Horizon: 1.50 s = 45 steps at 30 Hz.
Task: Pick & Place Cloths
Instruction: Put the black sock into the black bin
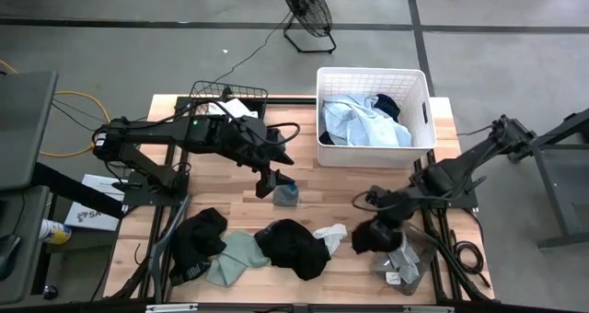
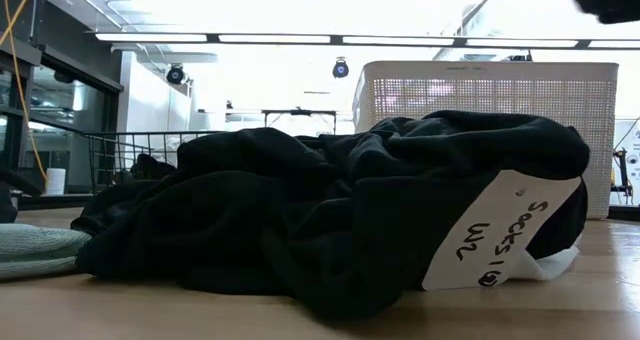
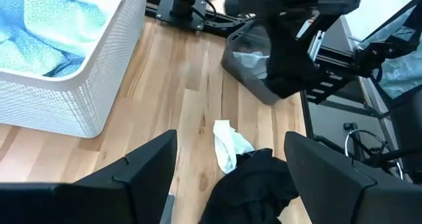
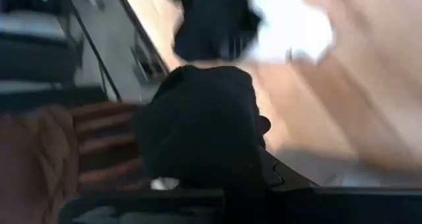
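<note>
My right gripper (image 1: 375, 226) is shut on a black cloth (image 1: 372, 238) near the table's front right, above a grey see-through bin that stands there. My left gripper (image 1: 274, 182) stands open over mid-table, nothing between its fingers in the left wrist view. A small grey-blue cloth (image 1: 287, 196) lies just beside and below it. Along the near edge lie a black cloth (image 1: 201, 239), a sage green one (image 1: 236, 260), a black pile (image 1: 296, 249) and a white one (image 1: 330, 232). The white basket (image 1: 421, 120) holds pale blue cloth (image 1: 354, 120). My right gripper holds the black cloth (image 3: 290, 59) from above, slanting down. The bunched cloth covers the fingers in the right wrist view, so the part held cannot be told. The cloth hangs in a lump below the gripper, lifted clear of the grey bin (image 3: 249, 59) under it.
A black wire basket (image 1: 226, 96) stands at the far left of the table, next to the white basket. In the low view a black cloth with a white label (image 2: 500, 230) fills the foreground. Bare wood lies between the basket and the near cloths (image 1: 350, 189).
</note>
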{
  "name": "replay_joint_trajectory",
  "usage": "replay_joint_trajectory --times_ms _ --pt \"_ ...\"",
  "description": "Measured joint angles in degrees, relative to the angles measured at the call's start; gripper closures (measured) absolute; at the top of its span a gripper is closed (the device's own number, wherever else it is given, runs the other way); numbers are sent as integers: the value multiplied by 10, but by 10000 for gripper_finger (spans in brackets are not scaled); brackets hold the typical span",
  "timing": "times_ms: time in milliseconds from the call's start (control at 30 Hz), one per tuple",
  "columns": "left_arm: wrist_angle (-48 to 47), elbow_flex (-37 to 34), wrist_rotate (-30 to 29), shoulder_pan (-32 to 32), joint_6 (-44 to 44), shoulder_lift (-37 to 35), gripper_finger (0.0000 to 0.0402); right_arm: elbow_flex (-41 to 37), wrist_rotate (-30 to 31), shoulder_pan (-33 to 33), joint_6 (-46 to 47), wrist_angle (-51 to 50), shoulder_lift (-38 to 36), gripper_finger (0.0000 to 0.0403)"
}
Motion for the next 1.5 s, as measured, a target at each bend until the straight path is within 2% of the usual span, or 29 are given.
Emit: replay_joint_trajectory --times_ms 167,300,433,633,1000,1500 --pt "0 0 -5 0 0 0 129 0 -67 37 57 -35 0 399" --pt "0 0 -5 0 0 0 129 0 -87 77 112 -92 0 399" --pt "0 0 -4 0 0 0 129 0 -82 121 171 -134 0 399" --pt "0 0 -7 0 0 0 129 0 -19 175 235 -151 18 399" --pt "0 0 -18 0 0 0 129 0 -13 197 230 -156 115 399" --pt "0 0 -19 0 0 0 129 0 -132 220 236 -156 233 399"
